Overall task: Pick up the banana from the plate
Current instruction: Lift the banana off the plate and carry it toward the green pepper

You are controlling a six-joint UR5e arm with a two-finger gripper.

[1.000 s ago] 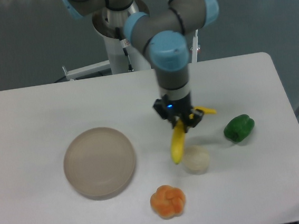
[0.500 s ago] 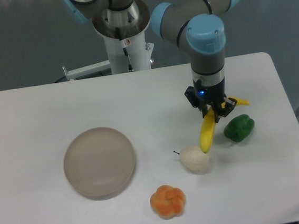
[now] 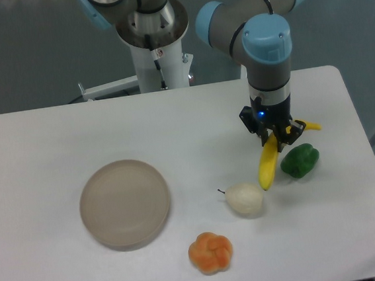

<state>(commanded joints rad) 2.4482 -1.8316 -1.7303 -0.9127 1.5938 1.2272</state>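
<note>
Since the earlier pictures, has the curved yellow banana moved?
Yes. The curved yellow banana, held in the claw, has moved right, away from the round beige plate, and now hangs beside the green pepper.

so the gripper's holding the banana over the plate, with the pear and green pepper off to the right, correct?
Not over the plate. In the camera view the gripper holds the banana between the pear and green pepper; the plate sits empty far left.

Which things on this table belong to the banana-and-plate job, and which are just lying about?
Part of the job:
banana, held in the gripper
plate, nothing on it

Just lying about:
pale pear
green pepper
orange lobed fruit
</note>
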